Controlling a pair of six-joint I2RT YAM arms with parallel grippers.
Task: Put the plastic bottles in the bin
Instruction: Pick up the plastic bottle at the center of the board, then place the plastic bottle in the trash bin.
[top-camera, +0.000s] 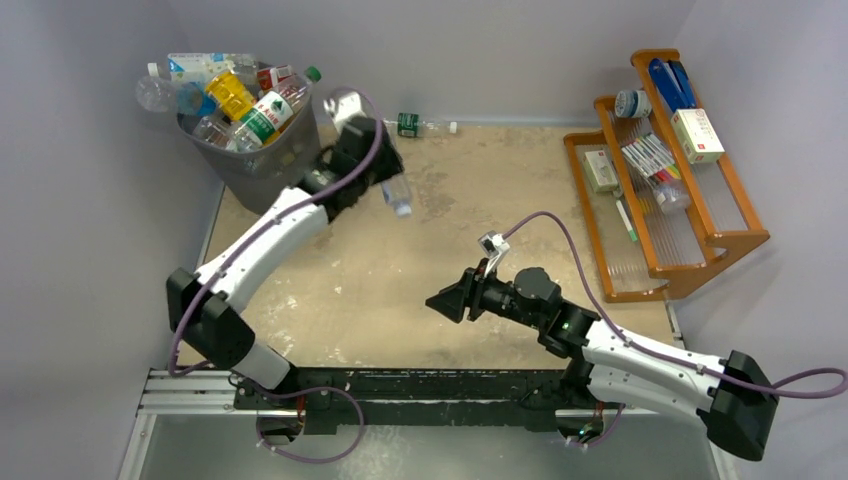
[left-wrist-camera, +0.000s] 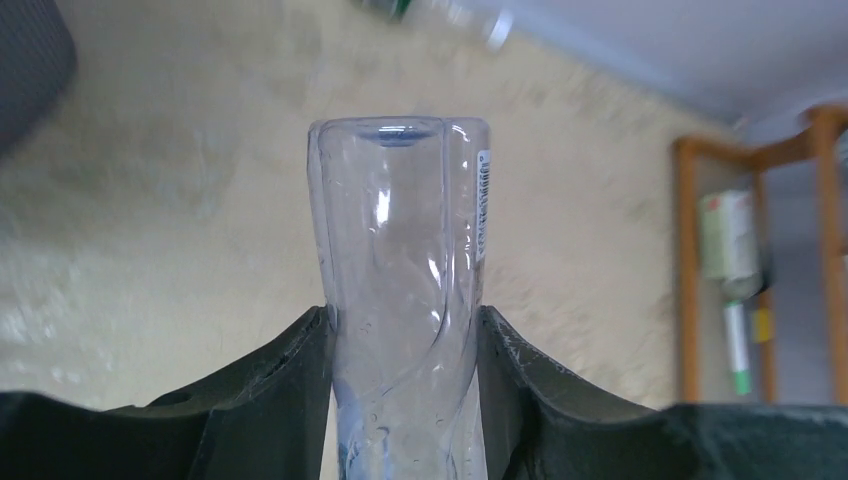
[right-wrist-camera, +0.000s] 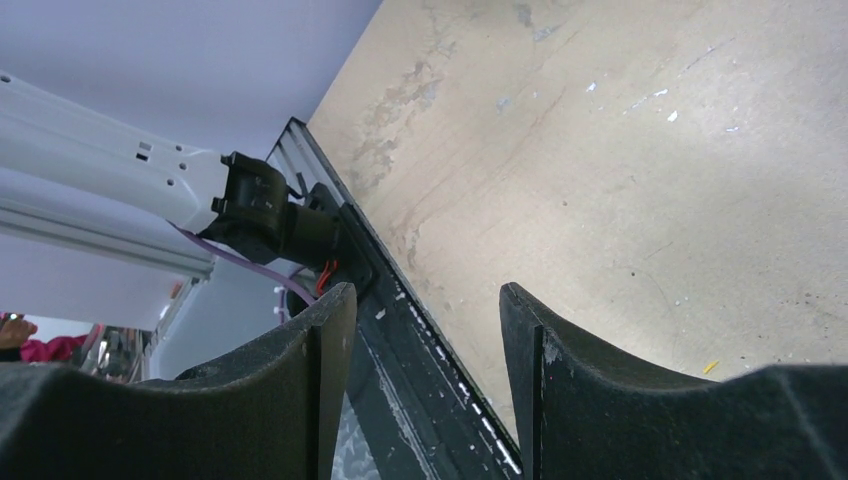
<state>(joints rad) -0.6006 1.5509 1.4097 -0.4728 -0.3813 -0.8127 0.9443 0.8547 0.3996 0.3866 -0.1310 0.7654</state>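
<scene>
Bin, far left, heaped above its rim with bottles, too jumbled to count; one rack, right, holds boxes and pens. Left gripper clamps one clear bottle just beside the bin; one green-labelled bottle lies at the table's far edge; right gripper parted, empty.

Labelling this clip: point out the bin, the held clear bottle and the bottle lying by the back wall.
bin (top-camera: 255, 168), top view, bare side wall.
clear bottle (left-wrist-camera: 405, 270), left wrist view, mid body.
lying bottle (top-camera: 408, 124), top view, green label.
</scene>
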